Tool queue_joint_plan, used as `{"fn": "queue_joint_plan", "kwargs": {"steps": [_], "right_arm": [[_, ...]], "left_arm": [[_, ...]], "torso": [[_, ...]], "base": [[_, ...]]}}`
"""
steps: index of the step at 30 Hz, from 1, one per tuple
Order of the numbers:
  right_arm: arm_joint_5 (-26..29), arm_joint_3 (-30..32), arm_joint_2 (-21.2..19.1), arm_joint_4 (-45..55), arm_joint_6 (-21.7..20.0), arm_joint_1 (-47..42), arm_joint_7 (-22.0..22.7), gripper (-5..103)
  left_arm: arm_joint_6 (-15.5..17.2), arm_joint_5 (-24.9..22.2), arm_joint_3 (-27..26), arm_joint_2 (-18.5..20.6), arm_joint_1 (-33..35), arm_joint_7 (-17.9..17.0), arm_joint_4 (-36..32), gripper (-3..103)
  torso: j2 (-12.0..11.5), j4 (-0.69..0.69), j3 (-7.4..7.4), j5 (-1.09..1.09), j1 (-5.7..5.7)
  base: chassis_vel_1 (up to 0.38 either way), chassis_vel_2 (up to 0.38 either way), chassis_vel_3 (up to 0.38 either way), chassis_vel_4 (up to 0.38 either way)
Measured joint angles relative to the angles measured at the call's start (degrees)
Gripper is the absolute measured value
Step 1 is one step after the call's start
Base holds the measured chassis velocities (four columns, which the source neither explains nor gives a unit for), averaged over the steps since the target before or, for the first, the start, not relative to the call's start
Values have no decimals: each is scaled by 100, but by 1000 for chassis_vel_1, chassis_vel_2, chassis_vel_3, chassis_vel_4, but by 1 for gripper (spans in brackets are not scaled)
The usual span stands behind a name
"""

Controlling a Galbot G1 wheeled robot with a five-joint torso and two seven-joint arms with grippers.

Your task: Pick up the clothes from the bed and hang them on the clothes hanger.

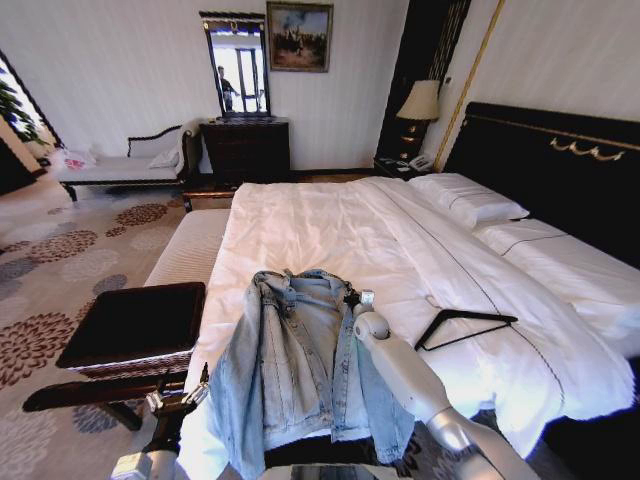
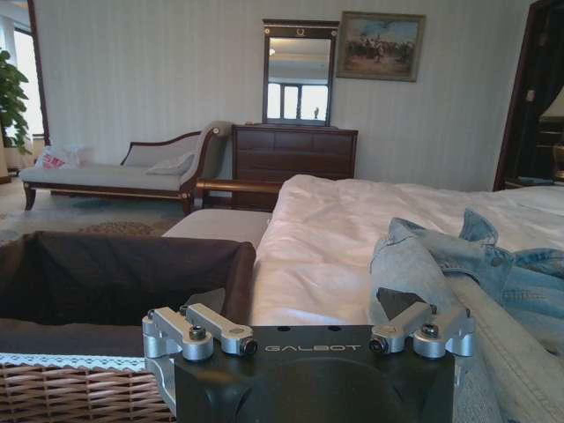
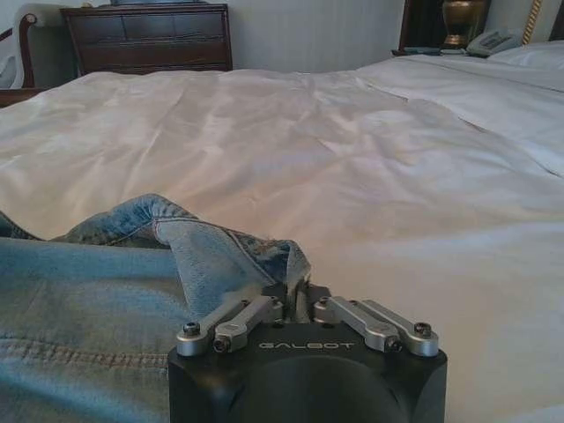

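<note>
The clothes, a light-blue denim jacket (image 1: 290, 370), lie collar-up at the foot of the bed (image 1: 330, 225) and hang over its edge. My right gripper (image 1: 352, 297) is at the collar's right side. In the right wrist view this gripper (image 3: 297, 286) is shut on a raised fold of the jacket (image 3: 203, 247). The clothes hanger (image 1: 465, 325), thin and black, lies flat on the white sheet to the right of the jacket. My left gripper (image 1: 180, 393) hovers low off the bed's left corner, open and holding nothing, with the jacket (image 2: 493, 273) off to its side.
A wicker basket with a dark liner (image 1: 130, 325) stands close to the left gripper, beside the bed. White pillows (image 1: 470, 200) and a black headboard (image 1: 560, 160) lie at the right. A chaise (image 1: 120, 165) and a dark dresser (image 1: 247, 150) stand at the far wall, with patterned carpet between.
</note>
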Motion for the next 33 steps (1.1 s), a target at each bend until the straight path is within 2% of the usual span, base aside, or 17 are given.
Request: {"fn": "queue_joint_plan", "kwargs": {"steps": [1,5,6,8,13,14,16,18,19,23,24,26,27,28,29,31,33], "right_arm": [[-37,-19,-42,69,-4,-35,-21,19],[-96,-43,-133,218,-2,-109,-66,24],[-140,-51,-233,371,19,-183,-105,35],[-195,-54,-399,570,73,-283,-165,46],[-232,-33,-632,827,113,-443,-205,57],[-253,-7,-734,929,127,-516,-210,62],[-288,33,-885,1101,152,-629,-219,73],[-296,62,-1002,1314,157,-730,-220,78],[-296,62,-1002,1314,157,-730,-220,78],[-289,63,-1057,1714,133,-860,-215,97],[-289,63,-1057,1714,133,-860,-215,97],[-287,44,-1079,1784,127,-881,-213,99],[-282,41,-1095,1809,126,-882,-209,100],[-282,41,-1095,1809,126,-882,-209,100],[-262,37,-1117,1832,126,-877,-208,100],[-209,-32,-1134,1834,130,-769,-204,100],[-184,-166,-1110,1779,145,-628,-202,100]], "left_arm": [[27,-4,16,37,-14,-2,-9,97],[92,-12,75,123,-56,-14,-37,97],[161,-21,171,243,-119,-54,-65,97],[302,-37,314,449,-257,-133,-132,97],[624,-73,471,673,-559,-215,-211,97],[796,-122,523,742,-702,-225,-231,97],[1150,-356,666,975,-1029,-342,-263,97],[1515,-690,888,1316,-1498,-549,-265,100],[1515,-690,888,1316,-1498,-549,-265,100],[2018,-1428,1439,1958,-2695,-905,32,85],[2018,-1428,1439,1958,-2695,-905,32,85],[2131,-1858,1749,2245,-3240,-997,247,77],[2165,-2093,1960,2395,-3542,-1025,367,82],[2165,-2093,1960,2395,-3542,-1025,367,82],[2184,-2332,2217,2543,-3899,-1082,537,82],[2193,-2536,2620,2681,-4433,-1087,850,92],[2193,-2544,2704,2694,-4554,-1088,976,94]], "torso": [[0,0,0,0,0],[0,0,0,0,0],[0,0,0,0,0],[0,-1,0,0,0],[0,-1,0,0,0],[0,0,0,0,0],[0,1,0,0,0],[0,-2,0,-1,0],[0,-2,0,-1,0],[0,0,0,-1,0],[0,0,0,-1,0],[-1,2,1,0,0],[0,0,1,0,0],[0,0,1,0,0],[0,0,0,0,0],[0,-7,0,-1,0],[0,-8,0,-4,0]], "base": [[0,0,0,0],[0,0,0,0],[0,0,0,0],[0,0,0,0],[0,0,0,0],[0,0,0,0],[0,0,0,0],[0,0,0,0],[0,0,0,0],[0,0,0,0],[0,0,0,0],[0,0,0,0],[0,0,0,0],[0,0,0,0],[0,0,0,0],[0,0,0,0],[0,0,0,0]]}}
